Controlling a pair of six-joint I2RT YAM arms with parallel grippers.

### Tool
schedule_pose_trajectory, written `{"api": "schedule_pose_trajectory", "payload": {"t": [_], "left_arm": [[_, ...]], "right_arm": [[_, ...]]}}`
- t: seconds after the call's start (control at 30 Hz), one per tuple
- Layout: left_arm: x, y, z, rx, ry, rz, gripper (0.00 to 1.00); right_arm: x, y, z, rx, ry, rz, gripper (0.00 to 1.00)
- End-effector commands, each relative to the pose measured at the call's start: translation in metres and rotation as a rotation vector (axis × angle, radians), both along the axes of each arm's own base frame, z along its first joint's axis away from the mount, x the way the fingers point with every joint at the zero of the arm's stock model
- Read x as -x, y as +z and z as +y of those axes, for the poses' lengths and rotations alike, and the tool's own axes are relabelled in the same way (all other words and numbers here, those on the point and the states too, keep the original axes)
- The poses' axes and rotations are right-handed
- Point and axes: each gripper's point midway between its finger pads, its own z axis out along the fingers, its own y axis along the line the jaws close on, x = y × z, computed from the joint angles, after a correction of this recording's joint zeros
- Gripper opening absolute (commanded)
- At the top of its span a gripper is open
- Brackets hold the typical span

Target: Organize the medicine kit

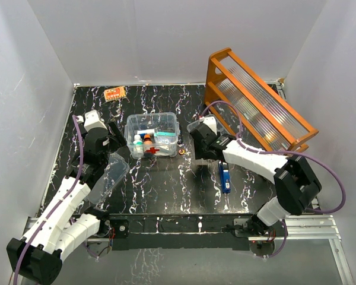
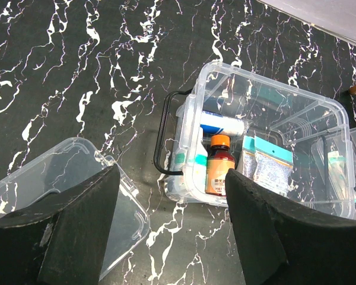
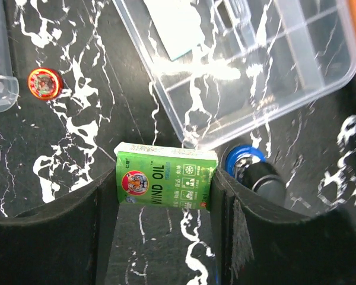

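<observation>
Right gripper (image 3: 163, 193) fills the near edge of its wrist view, clenched on a green Wind Oil box (image 3: 166, 172) that lies on the black marbled worktop (image 3: 77, 136), with a finger against each side. Just right of the box sits a long blue and black device. A clear compartment tray (image 3: 273, 77) lies beyond it, and a small red round tin (image 3: 44, 83) lies to the left.

The medicine kit (image 1: 152, 133) stands mid-worktop between the two grippers with its top uncovered. It holds a brown bottle with an orange cap (image 2: 219, 169), a white tube (image 2: 222, 124) and sachets (image 2: 272, 169). Its clear lid (image 1: 110, 177) lies to the kit's near left.

The left gripper (image 2: 172, 237) hangs released between lid and kit, fingers wide apart with nothing between them. An orange rack (image 1: 258, 98) stands far right, and an orange blister pack (image 1: 114, 93) lies far left.
</observation>
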Motion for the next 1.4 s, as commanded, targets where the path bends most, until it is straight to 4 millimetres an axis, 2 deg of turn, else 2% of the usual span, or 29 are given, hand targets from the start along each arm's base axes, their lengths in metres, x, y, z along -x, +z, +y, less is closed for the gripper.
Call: {"api": "schedule_pose_trajectory", "payload": {"t": [0.0, 0.17, 0.33, 0.53, 0.9, 1.07, 1.2, 1.37], "left_arm": [[0.001, 0.01, 0.004, 0.002, 0.017, -0.03, 0.7], [0.002, 0.009, 0.005, 0.002, 0.016, -0.028, 0.7], [0.002, 0.011, 0.004, 0.008, 0.012, -0.034, 0.7], [0.004, 0.011, 0.005, 0.005, 0.011, -0.034, 0.7], [0.004, 0.01, 0.005, 0.003, 0.014, -0.034, 0.7], [0.004, 0.009, 0.005, 0.002, 0.014, -0.032, 0.7], [0.004, 0.009, 0.006, 0.001, 0.017, -0.032, 0.7], [0.004, 0.01, 0.007, -0.001, 0.021, -0.035, 0.7]], "right_arm": [[-0.04, 0.046, -0.004, 0.038, 0.12, -0.147, 0.54], [-0.063, 0.053, -0.023, 0.046, 0.189, -0.148, 0.56], [-0.075, 0.042, -0.035, 0.038, 0.223, -0.104, 0.56], [-0.077, 0.017, -0.039, 0.074, 0.242, -0.045, 0.55], [-0.074, -0.011, -0.042, 0.118, 0.274, 0.032, 0.57], [-0.076, -0.012, -0.042, 0.121, 0.259, 0.039, 0.66], [-0.079, -0.002, -0.043, 0.117, 0.236, 0.013, 0.73], [-0.079, 0.021, -0.032, 0.035, 0.214, -0.022, 0.67]]}}
